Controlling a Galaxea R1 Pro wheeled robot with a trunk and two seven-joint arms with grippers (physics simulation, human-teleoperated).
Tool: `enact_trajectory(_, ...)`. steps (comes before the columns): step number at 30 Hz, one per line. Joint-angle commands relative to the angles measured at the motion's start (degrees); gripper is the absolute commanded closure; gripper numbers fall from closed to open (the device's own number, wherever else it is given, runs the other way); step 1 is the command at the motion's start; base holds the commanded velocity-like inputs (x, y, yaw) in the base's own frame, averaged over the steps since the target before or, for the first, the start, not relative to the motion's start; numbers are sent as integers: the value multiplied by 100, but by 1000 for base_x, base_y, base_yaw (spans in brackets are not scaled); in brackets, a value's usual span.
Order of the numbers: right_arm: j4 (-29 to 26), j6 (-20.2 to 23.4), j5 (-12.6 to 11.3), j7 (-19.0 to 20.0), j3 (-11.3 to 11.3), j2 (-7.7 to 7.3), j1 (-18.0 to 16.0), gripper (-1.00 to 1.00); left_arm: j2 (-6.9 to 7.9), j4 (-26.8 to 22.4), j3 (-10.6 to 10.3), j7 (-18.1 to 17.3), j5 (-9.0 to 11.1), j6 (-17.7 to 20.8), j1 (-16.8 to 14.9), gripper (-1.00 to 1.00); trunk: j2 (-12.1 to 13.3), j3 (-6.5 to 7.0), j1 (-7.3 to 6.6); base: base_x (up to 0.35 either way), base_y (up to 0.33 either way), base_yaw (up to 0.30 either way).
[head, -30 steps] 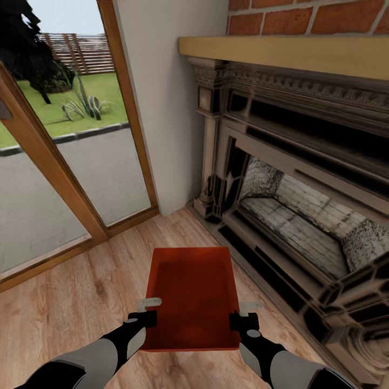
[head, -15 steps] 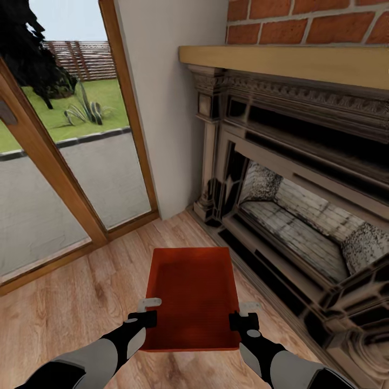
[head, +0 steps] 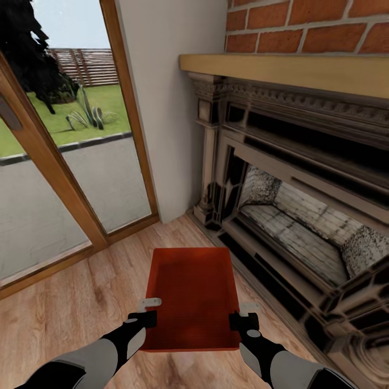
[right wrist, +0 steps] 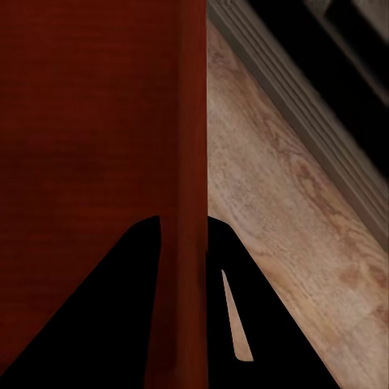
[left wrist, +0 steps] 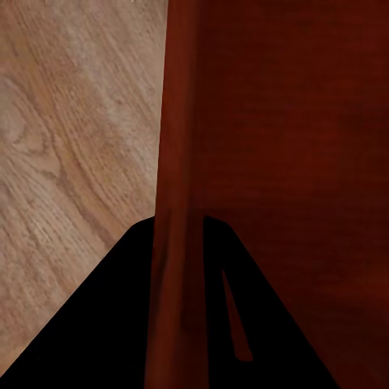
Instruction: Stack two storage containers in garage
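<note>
The orange-red bin point(head: 192, 297) hangs open side up in front of the robot, above the wood plank floor point(head: 70, 302), carried by its two long side walls. The left tool point(head: 147, 319) pinches the left wall and the right tool point(head: 240, 320) the right wall, both near the edge closest to the robot; in each wrist view the thin wall runs straight between the two dark fingers point(left wrist: 97, 324), so both tools are closed down on it.

Most of the bin's length reaches out past the grips, so a jolt could let it droop or twist loose. The fireplace point(head: 302, 216) stands near on the right and the glass door point(head: 65, 162) to the left, so a careless turn toward the garage could knock the bin's far corner against either.
</note>
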Motion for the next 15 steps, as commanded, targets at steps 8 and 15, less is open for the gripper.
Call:
enact_trajectory(8, 12, 0, -125, 24, 140, -2, 0, 100, 0, -57, 215, 32, -5, -71, -9, 100, -3, 68, 0, 0, 0, 0)
enact_trajectory(15, 12, 0, -123, 24, 140, -1, 1, 100, 0, -56, 214, 32, -3, -69, -9, 100, -3, 132, 0, 0, 0, 0)
